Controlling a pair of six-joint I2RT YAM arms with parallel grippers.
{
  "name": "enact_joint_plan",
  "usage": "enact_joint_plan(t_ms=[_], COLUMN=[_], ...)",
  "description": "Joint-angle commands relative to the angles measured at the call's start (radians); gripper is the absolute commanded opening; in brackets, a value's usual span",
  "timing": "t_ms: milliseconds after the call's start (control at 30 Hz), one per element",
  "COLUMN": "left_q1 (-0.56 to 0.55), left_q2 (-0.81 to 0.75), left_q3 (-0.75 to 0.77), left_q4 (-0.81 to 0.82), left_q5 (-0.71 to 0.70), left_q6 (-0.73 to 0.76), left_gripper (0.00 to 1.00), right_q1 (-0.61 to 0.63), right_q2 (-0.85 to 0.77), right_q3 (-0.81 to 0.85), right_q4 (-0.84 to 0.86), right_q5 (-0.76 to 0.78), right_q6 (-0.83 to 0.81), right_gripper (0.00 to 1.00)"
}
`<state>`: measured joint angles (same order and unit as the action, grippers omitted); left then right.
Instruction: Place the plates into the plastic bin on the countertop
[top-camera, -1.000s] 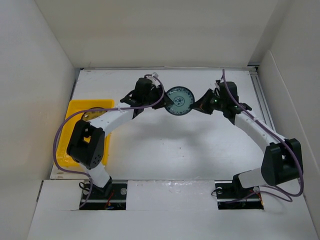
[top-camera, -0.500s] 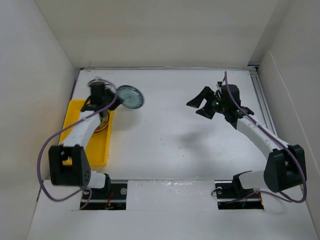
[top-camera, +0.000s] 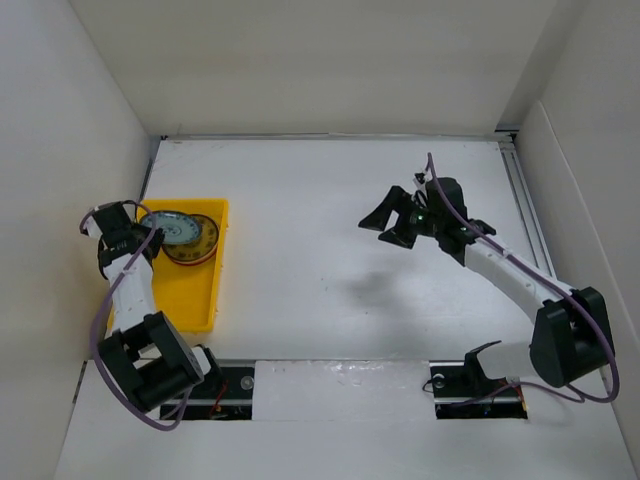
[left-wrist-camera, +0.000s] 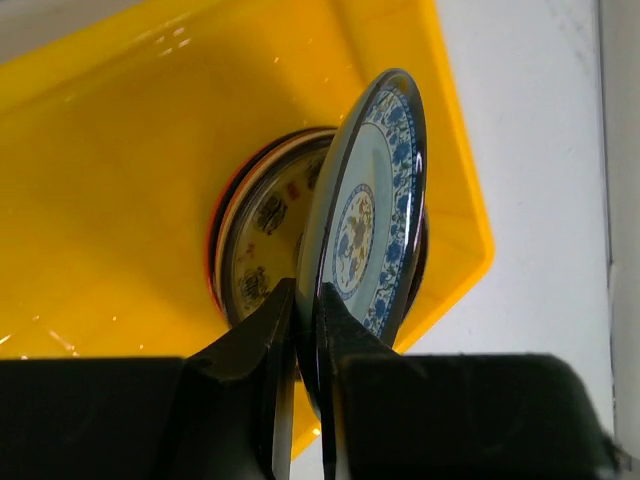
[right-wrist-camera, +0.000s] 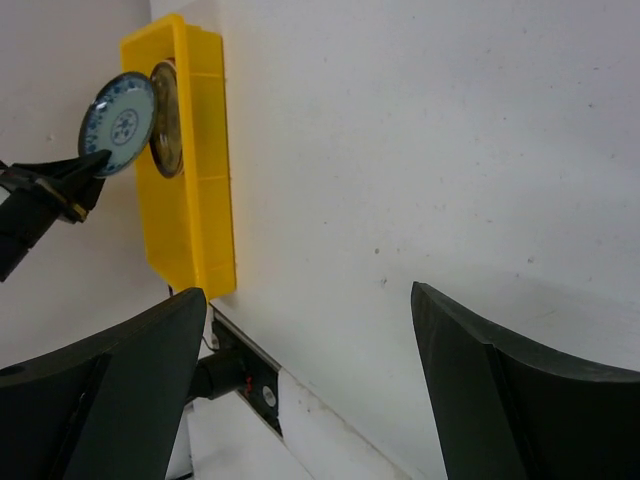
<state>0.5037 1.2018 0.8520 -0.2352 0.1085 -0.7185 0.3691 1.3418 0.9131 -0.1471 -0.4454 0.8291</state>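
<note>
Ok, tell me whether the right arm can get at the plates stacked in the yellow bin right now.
Probably not. The right gripper hangs open over the countertop, the bin sits far left, and the left gripper holds a blue-patterned plate over the stack.

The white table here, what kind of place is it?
Probably a robot test bench: white walls box in the table, a left arm and a right arm sit bolted at its edge, and a yellow bin holds plates.
</note>
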Motion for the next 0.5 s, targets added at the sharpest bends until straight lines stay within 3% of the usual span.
enact_joint_plan(t_ms=[0,33,67,167,300,333,467], left_q1=[0.002,0.002,0.002,0.002,0.002,-0.007,-0.04], left_q2=[-0.018,-0.018,-0.018,-0.031,-0.088,-0.134,-0.275], left_q3=[0.01,0.01,0.021,0.021,0.042,0.042,0.032], left_q4=[0.002,0.002,0.002,-0.01,-0.085,-0.116,-0.212], left_q5=[0.039,0.039,0.052,0.088,0.112,0.112,0.086], left_q6=[0.025,0.025,0.034,0.057,0.103,0.117,0.163], left_gripper=[0.0,0.05,0.19,0.32,0.92,1.0,1.0], right_q1=[0.014,0.014,0.014,0.014,0.014,0.014,0.024], right_q2=[-0.052,-0.061,-0.072,-0.104,-0.138,-0.148,-0.21], right_q3=[0.01,0.01,0.01,0.01,0.01,0.021,0.062], right_q4=[0.058,0.058,0.058,0.058,0.058,0.035,-0.051], right_q5=[-0.015,-0.015,-0.015,-0.015,-0.015,-0.015,0.045], right_q6=[-0.021,-0.021,-0.012,-0.012,-0.002,-0.002,-0.037], right_gripper=[0.89,0.9,0.9,0.9,0.9,0.9,0.9])
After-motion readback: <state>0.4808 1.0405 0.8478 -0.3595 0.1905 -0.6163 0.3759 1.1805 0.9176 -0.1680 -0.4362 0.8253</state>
